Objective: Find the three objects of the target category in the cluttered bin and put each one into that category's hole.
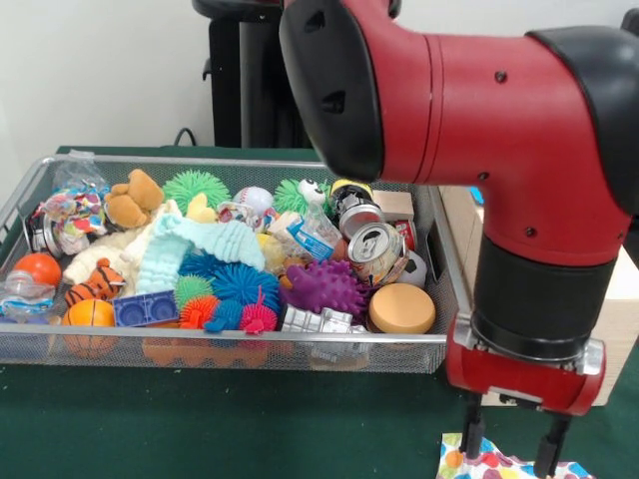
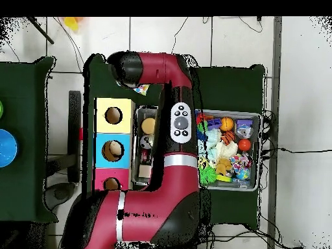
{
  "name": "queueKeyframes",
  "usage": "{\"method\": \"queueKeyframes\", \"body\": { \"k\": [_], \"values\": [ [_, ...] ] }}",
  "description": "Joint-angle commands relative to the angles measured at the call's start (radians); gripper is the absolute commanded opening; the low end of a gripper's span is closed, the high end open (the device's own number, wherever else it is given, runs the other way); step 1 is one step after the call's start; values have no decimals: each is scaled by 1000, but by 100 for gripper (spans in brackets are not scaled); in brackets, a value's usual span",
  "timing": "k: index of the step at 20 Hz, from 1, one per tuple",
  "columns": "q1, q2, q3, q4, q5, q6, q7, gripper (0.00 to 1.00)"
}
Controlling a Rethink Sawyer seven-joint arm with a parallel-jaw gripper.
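Note:
The wire mesh bin point(image 1: 230, 344) holds mixed clutter; it also shows in the overhead view point(image 2: 254, 185). My gripper point(image 1: 508, 447) hangs low over the green table in front of the bin's right end, open. One dotted fabric piece point(image 1: 491, 465) lies on the table right under and between the fingers; in the overhead view it point(image 2: 144, 89) peeks out beside the arm's end. A second dotted bundle point(image 1: 72, 212) lies in the bin's left end. The yellow-surround hole point(image 2: 113, 115) tops the wood box next to the arm's end. The gripper itself is hidden under the arm in the overhead view.
Blue-surround point(image 2: 113, 150) and red-surround point(image 2: 111, 183) holes follow in the same row. The bin holds a mint knitted cloth point(image 1: 200, 244), spiky balls point(image 1: 324, 286), a can point(image 1: 374, 249), a teddy point(image 1: 133, 198) and an orange ball point(image 1: 88, 314). A wood box point(image 1: 627, 309) stands behind the arm.

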State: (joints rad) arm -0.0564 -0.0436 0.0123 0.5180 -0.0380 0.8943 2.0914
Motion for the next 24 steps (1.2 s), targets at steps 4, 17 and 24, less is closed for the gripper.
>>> {"method": "queueKeyframes", "body": {
  "k": [4,17,24],
  "values": [
    [-39,28,95,111,-30,19,-211,100],
    [-32,65,104,59,-34,58,-224,100],
    [-33,97,116,58,-33,37,-212,100]
  ]
}}
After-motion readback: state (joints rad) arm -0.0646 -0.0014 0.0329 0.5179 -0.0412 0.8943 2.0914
